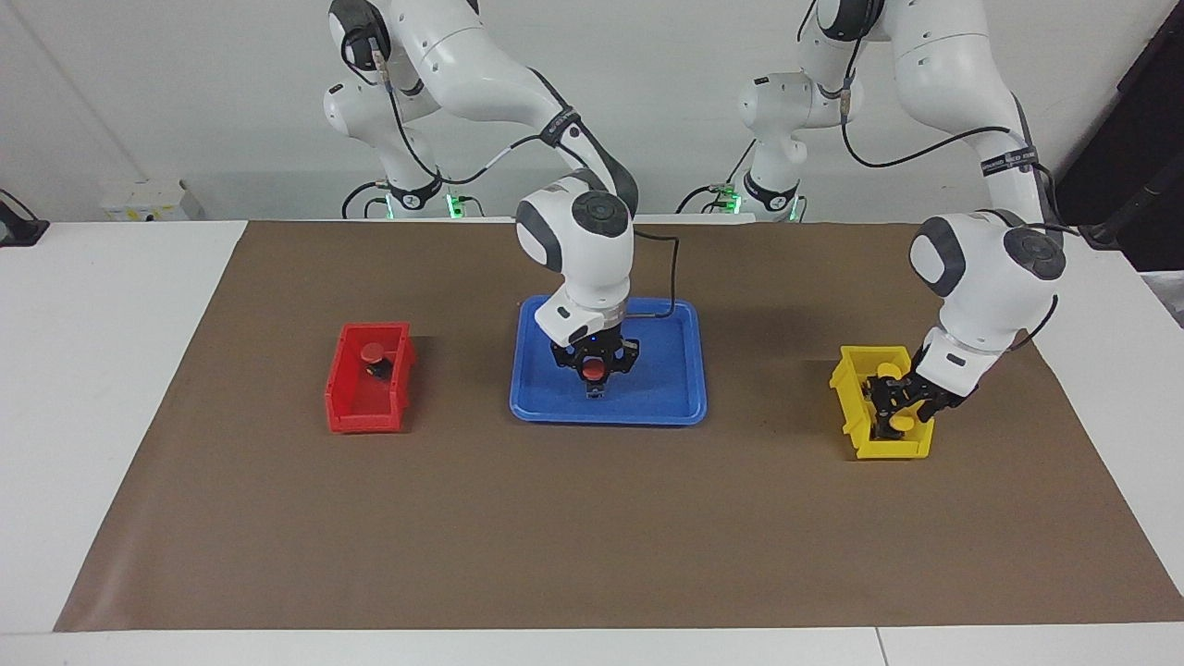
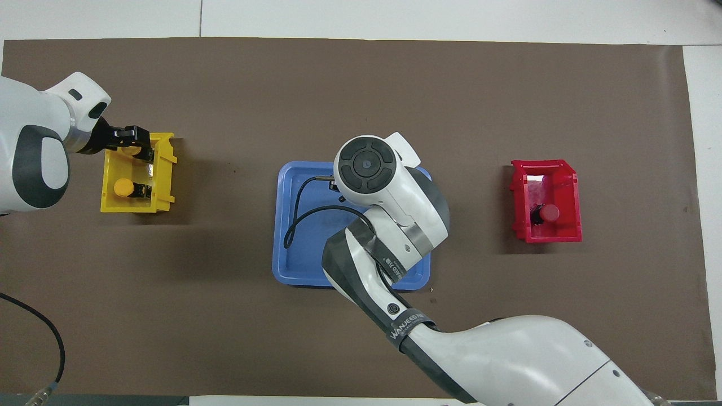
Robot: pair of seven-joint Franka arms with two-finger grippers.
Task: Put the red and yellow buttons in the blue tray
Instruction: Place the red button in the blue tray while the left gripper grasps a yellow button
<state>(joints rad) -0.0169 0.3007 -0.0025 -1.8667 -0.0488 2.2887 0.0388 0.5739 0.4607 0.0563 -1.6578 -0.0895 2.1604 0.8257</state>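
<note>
So, the red button [image 1: 592,370] I'm carrying sits clamped in my right gripper [image 1: 593,377], low over the middle of the blue tray [image 1: 680,407]; whether its base touches the floor I can't tell. Overhead, the right arm covers most of the tray, so anything under it is hidden. A second red button [image 1: 373,352] sits in the red bin [image 1: 356,421], well off toward the right arm's end.

My left gripper [image 1: 895,404] is down in the yellow bin [image 1: 849,388] at the left arm's end, and I can't tell if its fingers have closed on anything. One yellow button [image 2: 123,186] lies in that bin just beside the gripper; another yellow cap [image 1: 888,370] shows right at the gripper.

Loads of bare brown mat [image 1: 592,536] around both bins and the tray, white tabletop [image 1: 102,370] past its edges.
</note>
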